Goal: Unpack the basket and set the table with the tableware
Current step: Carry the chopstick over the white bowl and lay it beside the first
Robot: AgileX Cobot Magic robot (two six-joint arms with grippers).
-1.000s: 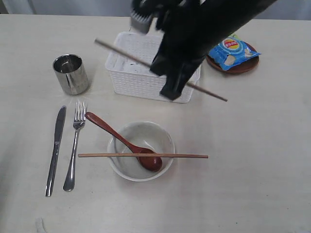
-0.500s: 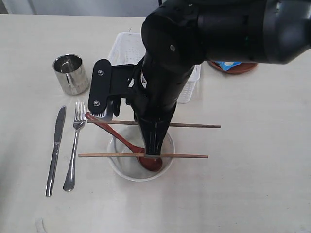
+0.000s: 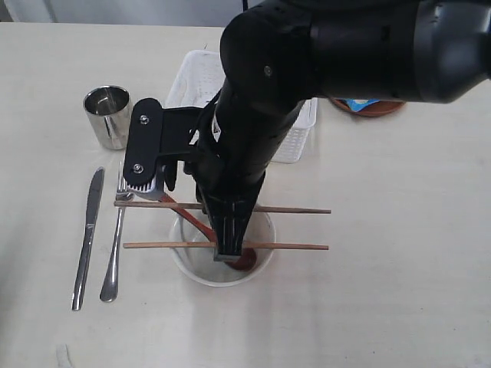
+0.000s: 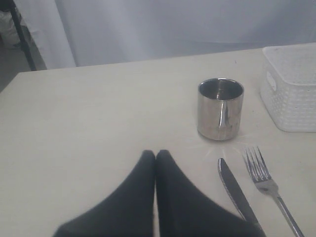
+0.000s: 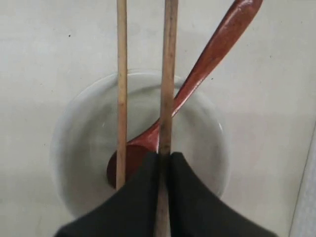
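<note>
The right hand [image 5: 164, 157] has dropped from over the basket [image 3: 301, 139] to the bowl [image 5: 66, 129], clenched on the second chopstick [image 5: 168, 74], now parallel to the first chopstick [image 5: 121, 74] and crossing the spoon [image 5: 217, 44]. Let go there, it may, I judge, ride the spoon's handle and roll off onto the table [image 3: 399, 291]; the left hand [image 4: 155, 154] idles clenched, empty.

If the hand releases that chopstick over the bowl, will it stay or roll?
The held chopstick looks thin and stiff, so it should bridge the bowl without sagging. Being round and light, it might roll a little on the rim. The other chopstick lies steady across the bowl, so it probably stays.
</note>
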